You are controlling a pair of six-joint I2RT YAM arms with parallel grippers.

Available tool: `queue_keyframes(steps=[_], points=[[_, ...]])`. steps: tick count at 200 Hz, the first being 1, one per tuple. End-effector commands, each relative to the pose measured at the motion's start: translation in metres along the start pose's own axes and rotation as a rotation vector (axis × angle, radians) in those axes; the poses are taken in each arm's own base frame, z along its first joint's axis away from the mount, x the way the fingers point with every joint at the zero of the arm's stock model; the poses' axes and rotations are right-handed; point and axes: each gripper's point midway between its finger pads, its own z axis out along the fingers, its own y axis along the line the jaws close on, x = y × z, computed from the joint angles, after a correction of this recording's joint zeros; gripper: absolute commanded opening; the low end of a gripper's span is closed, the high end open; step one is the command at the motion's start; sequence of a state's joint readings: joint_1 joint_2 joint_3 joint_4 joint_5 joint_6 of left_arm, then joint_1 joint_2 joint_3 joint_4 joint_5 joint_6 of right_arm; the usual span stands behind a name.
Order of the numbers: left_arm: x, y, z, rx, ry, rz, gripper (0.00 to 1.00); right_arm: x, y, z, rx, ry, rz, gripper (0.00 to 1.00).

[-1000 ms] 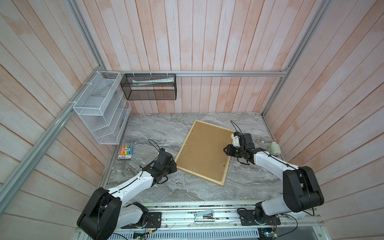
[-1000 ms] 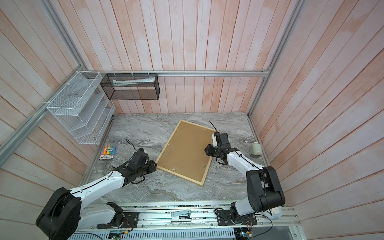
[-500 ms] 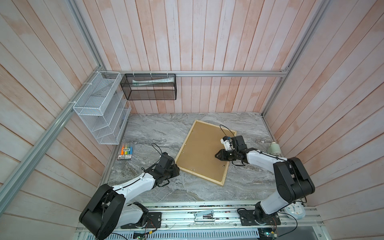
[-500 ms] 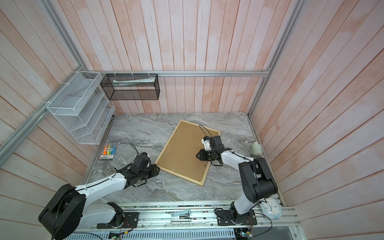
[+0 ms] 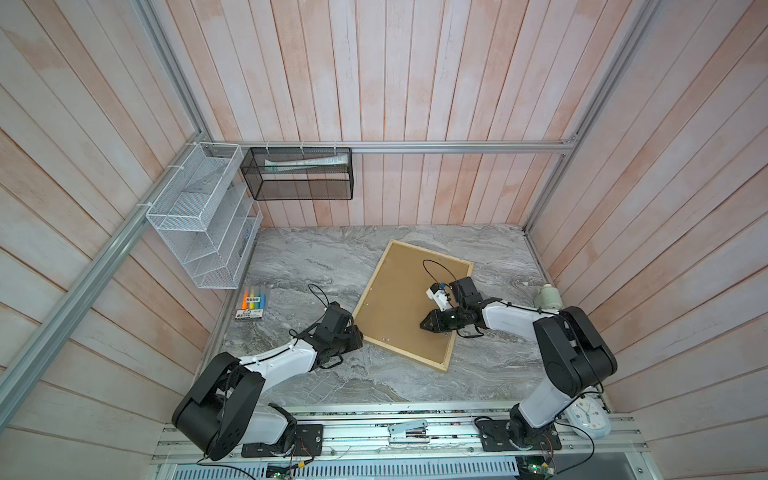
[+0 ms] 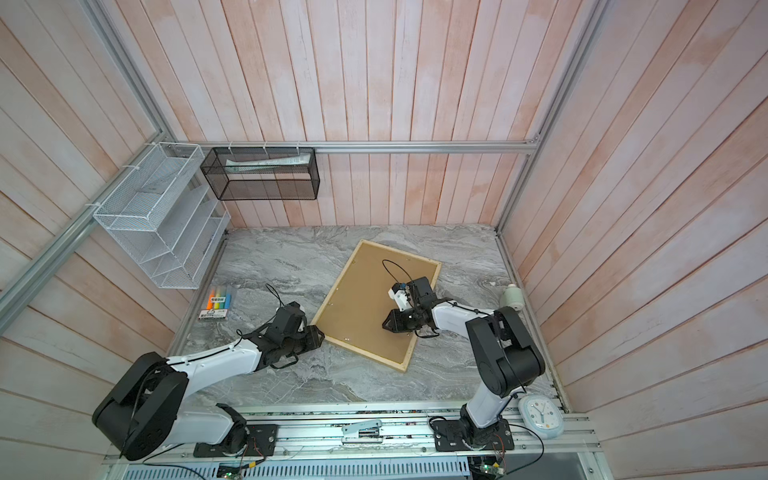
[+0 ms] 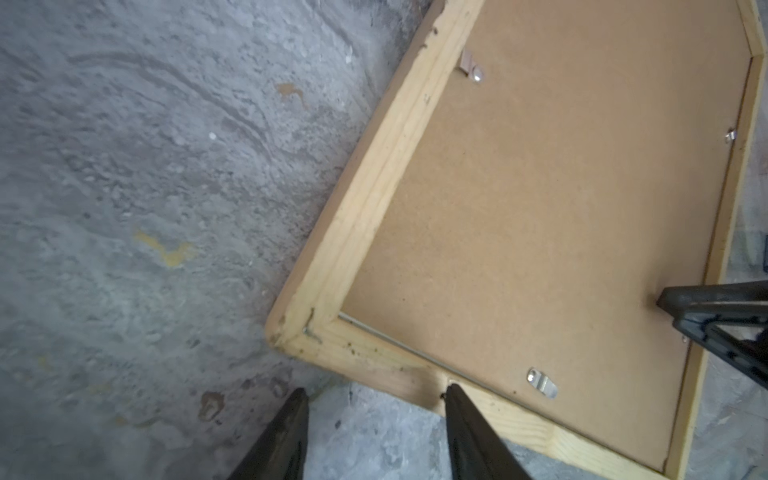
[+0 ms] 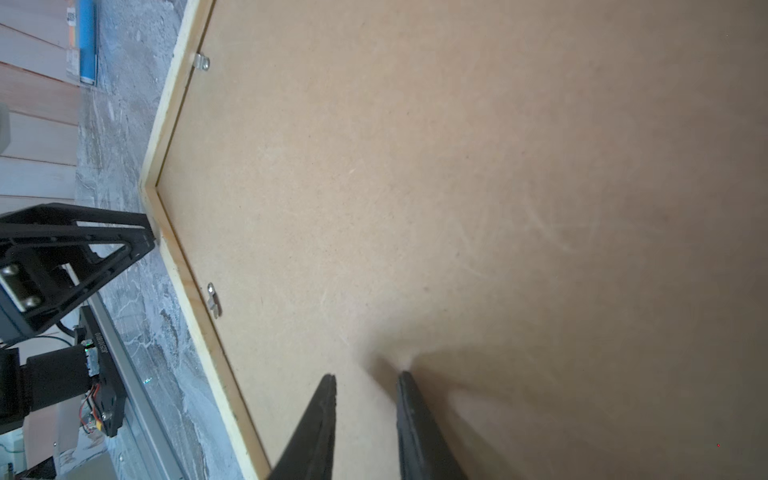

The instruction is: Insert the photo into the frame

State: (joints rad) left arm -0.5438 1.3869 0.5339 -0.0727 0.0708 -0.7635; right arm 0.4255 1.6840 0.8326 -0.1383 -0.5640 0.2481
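The frame (image 5: 441, 365) (image 6: 399, 365) of pale wood lies face down on the marble table, with the brown backing board (image 5: 399, 299) (image 6: 361, 299) filling it. The photo is hidden. My left gripper (image 5: 357, 332) (image 6: 318, 332) (image 7: 377, 390) is open at the frame's near-left corner. One of its fingertips (image 7: 453, 392) touches the wooden strip (image 7: 361, 216) and the other is over bare table. My right gripper (image 5: 424, 326) (image 6: 385, 326) (image 8: 368, 376) is low over the backing board with its jaws a little apart and nothing between them. The frame strip (image 8: 199, 336) runs beside it.
Small metal clips (image 7: 540, 382) sit along the frame's inner edge. A highlighter pack (image 5: 250, 303) lies at the table's left. A white wire rack (image 5: 199, 224) and a black mesh basket (image 5: 299, 174) hang on the walls. A pale jar (image 5: 547, 296) stands at the right, and a clock (image 5: 588, 422) at the front right.
My right gripper has moved from the frame's right edge leftward and nearer, onto the backing board. The left gripper has shifted slightly toward the frame's corner.
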Motion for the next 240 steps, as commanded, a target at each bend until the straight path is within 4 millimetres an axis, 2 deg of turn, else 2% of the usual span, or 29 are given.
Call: queue_keyframes(steps=[1, 49, 159, 199, 240], points=[[-0.011, -0.011, 0.003, 0.022, -0.024, 0.014, 0.54, 0.007, 0.006, 0.005, -0.02, 0.053, -0.026, 0.27], [-0.016, -0.011, 0.007, 0.01, -0.03, 0.024, 0.55, 0.024, 0.019, 0.011, -0.068, 0.114, -0.067, 0.27], [-0.037, 0.014, 0.016, -0.046, -0.046, 0.031, 0.55, 0.052, 0.065, 0.03, -0.188, 0.228, -0.192, 0.25], [-0.043, 0.011, 0.024, -0.044, -0.043, 0.049, 0.54, 0.055, 0.081, 0.04, -0.228, 0.25, -0.221, 0.24], [-0.053, 0.01, 0.03, -0.052, -0.048, 0.061, 0.54, 0.048, 0.094, 0.051, -0.254, 0.246, -0.235, 0.21]])
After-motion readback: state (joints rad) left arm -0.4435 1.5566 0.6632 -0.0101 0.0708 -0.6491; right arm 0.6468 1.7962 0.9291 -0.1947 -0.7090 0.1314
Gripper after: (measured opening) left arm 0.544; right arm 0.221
